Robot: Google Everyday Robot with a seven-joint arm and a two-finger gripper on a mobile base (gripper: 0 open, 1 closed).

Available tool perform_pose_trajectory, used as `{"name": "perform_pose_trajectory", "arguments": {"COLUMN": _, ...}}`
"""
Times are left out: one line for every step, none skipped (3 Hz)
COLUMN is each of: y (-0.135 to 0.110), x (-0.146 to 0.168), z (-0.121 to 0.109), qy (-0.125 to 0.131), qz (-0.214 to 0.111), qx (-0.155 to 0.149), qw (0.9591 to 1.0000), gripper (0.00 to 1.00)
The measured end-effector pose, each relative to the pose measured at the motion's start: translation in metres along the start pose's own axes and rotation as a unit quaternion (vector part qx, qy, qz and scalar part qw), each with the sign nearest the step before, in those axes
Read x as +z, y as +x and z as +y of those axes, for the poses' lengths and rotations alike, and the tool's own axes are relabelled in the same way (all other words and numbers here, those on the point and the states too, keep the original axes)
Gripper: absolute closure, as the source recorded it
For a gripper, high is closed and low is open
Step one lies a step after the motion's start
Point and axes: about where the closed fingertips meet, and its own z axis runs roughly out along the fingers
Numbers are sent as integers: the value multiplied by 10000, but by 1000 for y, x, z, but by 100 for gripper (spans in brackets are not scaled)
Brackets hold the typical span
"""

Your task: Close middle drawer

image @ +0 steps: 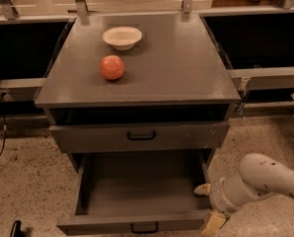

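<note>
The middle drawer (pixel 137 191) is pulled far out of the grey cabinet. It is a long plain grey tray with nothing in it and a low front panel with a small black handle (pixel 143 227). My gripper (pixel 208 206) is at the drawer's front right corner, low at the right of the view. It is open: one beige fingertip (pixel 202 188) is just inside the right wall, the other (pixel 213 224) is outside the front panel. It holds nothing.
Above it, a taller drawer front (pixel 139 136) with a black handle stands slightly open. On the cabinet top (pixel 186 68) are a red apple (pixel 112 67) and a white bowl (pixel 122 37). Speckled floor surrounds the cabinet; dark shelves flank it.
</note>
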Motion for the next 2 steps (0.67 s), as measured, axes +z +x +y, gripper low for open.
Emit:
{"name": "perform_pose_trajectory", "arguments": {"y": 7, "x": 29, "z": 10, "qy": 17, "qz": -282, "qx": -203, "qw": 9994, "gripper": 47}}
{"name": "perform_pose_trajectory", "arguments": {"y": 8, "x": 32, "z": 11, "qy": 8, "qz": -301, "qx": -249, "qw": 9992, "gripper": 70}}
